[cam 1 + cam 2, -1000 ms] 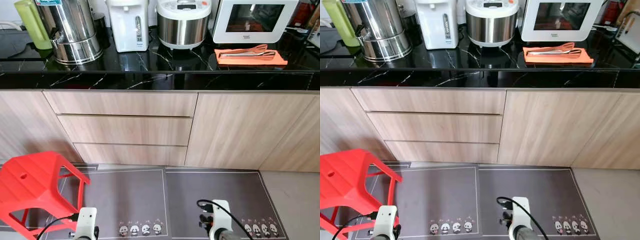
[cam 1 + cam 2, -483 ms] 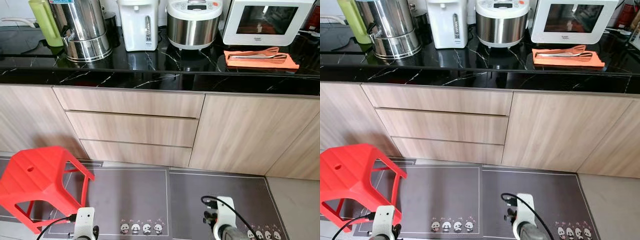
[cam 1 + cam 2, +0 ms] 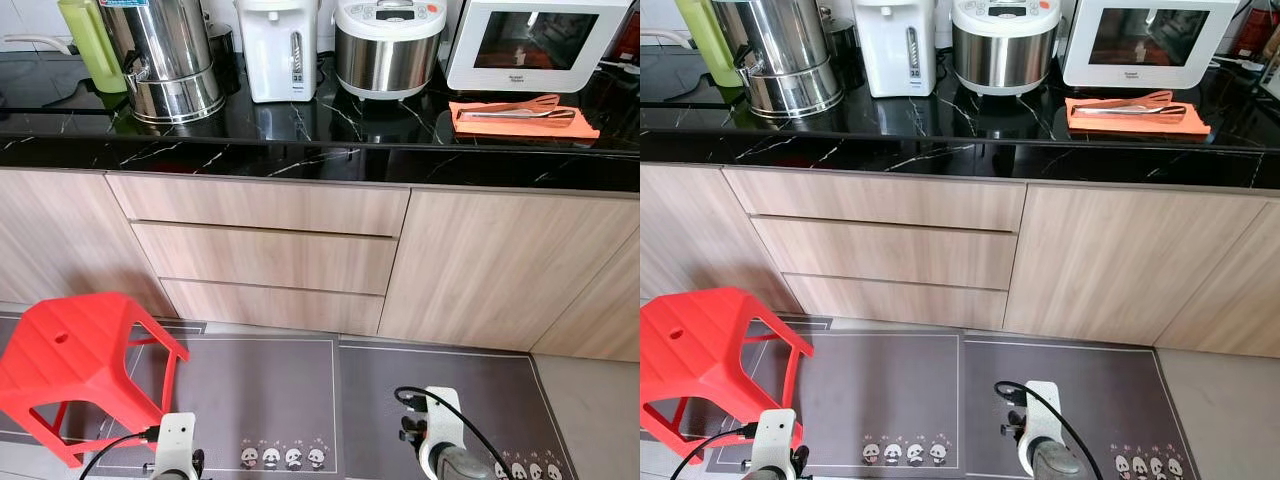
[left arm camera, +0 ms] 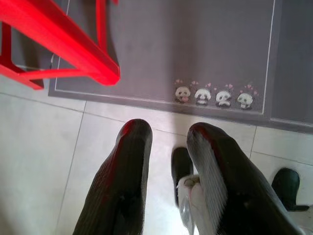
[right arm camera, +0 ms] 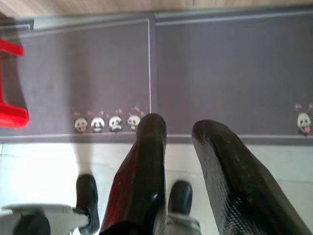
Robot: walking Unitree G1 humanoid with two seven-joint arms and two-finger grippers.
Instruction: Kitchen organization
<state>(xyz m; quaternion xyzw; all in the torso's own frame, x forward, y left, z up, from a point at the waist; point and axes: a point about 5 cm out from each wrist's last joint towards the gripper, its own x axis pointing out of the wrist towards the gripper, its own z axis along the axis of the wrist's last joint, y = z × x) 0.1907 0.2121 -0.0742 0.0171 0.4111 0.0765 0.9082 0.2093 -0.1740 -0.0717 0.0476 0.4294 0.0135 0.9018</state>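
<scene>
Left gripper [image 4: 168,134] and right gripper [image 5: 178,129] hang over the mats [image 3: 260,385], fingers slightly parted, holding nothing. Since the earlier frame the scene is nearly unchanged. Tongs [image 3: 515,106] lie on an orange cloth [image 3: 520,120] on the counter [image 3: 300,150]; a red stool [image 3: 75,365] stands left.

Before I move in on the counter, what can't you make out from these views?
- Drawers and cupboard door: shut, so contents hidden.
- Green jug and steel urn: tops cut off by the head views' upper edge.
- Microwave label: too small to read.
- Stool: far legs hidden beneath its seat.
</scene>
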